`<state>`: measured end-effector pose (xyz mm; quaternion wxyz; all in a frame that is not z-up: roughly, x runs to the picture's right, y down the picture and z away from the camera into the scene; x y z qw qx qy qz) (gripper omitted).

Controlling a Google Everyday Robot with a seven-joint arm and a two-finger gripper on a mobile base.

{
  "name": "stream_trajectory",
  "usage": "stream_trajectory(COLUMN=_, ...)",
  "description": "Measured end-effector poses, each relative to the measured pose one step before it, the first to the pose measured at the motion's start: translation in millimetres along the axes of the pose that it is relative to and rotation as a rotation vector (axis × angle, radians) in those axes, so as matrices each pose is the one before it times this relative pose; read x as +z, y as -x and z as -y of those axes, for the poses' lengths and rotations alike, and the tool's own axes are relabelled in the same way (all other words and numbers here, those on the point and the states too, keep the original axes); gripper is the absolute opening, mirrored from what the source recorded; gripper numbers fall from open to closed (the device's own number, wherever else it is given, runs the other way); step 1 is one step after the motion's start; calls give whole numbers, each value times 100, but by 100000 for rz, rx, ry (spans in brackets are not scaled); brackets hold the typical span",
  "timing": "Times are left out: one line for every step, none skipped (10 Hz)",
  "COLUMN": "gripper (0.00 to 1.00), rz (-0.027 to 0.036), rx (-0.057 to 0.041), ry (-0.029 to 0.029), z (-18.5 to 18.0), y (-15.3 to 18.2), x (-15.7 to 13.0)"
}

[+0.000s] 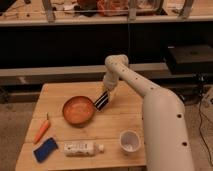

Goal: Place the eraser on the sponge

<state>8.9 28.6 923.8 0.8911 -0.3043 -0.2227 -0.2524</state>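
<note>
My gripper [103,100] hangs low over the wooden table [120,117], just at the right rim of an orange bowl [77,110]. It is shut on the eraser [101,102], a dark block with pale stripes that sticks out down and to the left. The blue sponge [45,149] lies flat near the table's front left corner, well away from the gripper, down and to the left. Nothing rests on the sponge.
An orange carrot [42,131] lies at the left edge, just above the sponge. A white bottle [80,148] lies on its side right of the sponge. A white cup [130,141] stands at the front right. Dark shelving runs behind the table.
</note>
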Motion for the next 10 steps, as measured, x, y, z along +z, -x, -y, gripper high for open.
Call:
stream_trajectory(gripper=25, rz=-508, rx=-1014, ry=-790, z=-58, y=-51, x=33)
stream_trajectory(gripper=26, rz=-725, rx=-3411, ry=-2249, z=-274, y=388, x=-201)
stream_trajectory(gripper=21, rz=-201, rx=-4596, ry=-3182, z=-487, y=868, x=-699)
stream_trajectory(gripper=11, rz=63, rx=-4250, ry=-2626, z=-762, y=1321, x=-958)
stream_trajectory(gripper=3, rz=-130, rx=-3983, ry=-1816, z=-741, y=1594, x=-863)
stream_trajectory(gripper=0, rz=-82, rx=-4031, ry=-1905, z=-591, y=1931, x=-979)
stream_trajectory(gripper=0, rz=-59, rx=-3028, ry=-1114, z=-375, y=1491, x=-726)
stream_trajectory(gripper=0, rz=285, rx=-2013, ry=-726, z=-91, y=1438, x=-580)
stream_trajectory(gripper=0, rz=690, rx=-1421, ry=-489, z=337, y=1448, x=-393)
stream_trajectory(gripper=0, rz=604, rx=-1518, ry=-259, z=541, y=1820, x=-190)
